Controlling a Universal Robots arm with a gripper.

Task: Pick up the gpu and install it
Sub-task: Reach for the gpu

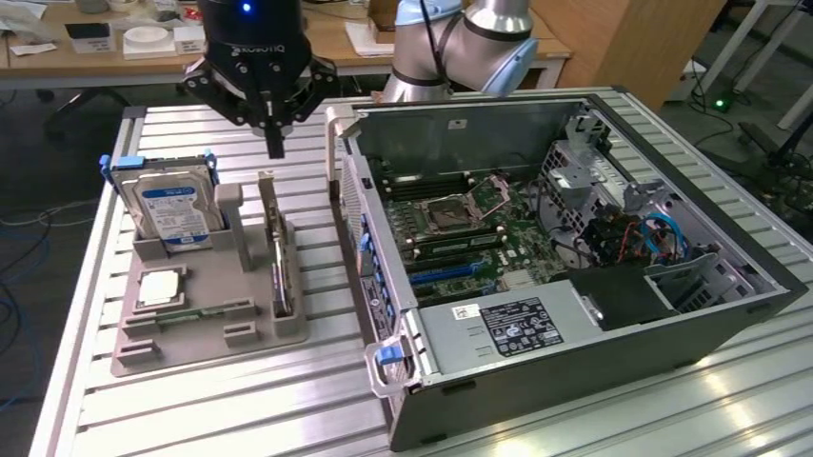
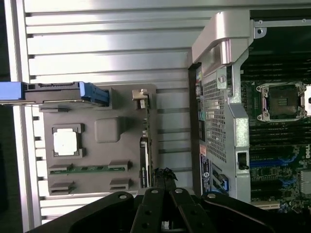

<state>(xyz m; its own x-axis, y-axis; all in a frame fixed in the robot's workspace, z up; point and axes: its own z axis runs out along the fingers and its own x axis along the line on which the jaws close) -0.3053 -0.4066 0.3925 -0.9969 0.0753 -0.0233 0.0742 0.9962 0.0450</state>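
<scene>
GPU [image 1: 273, 249], thin green circuit card with black cooler and silver end bracket: stands on its long edge in a slot of the grey moulded holder tray [image 1: 178, 345], just beside the open black-and-silver computer case [image 1: 610, 367]. Long axis runs parallel to the case wall, bracket end farthest from the exterior camera.

Black gripper [image 1: 274, 148] hangs above that bracket end, jaws fully closed, nothing held, clear of the card.

Same tray:
- silver hard drive [image 1: 171, 211] with blue label, upright in a blue caddy
- square silver processor chip [image 1: 163, 286], lying flat
- narrow green memory stick [image 1: 190, 314] in its groove

Case lies on its side, green motherboard [image 1: 496, 224] exposed. Grey power supply [image 1: 447, 335] carries a black label, text unreadable. Gripper body lettering looks like ROBOTIQ, upright.
</scene>
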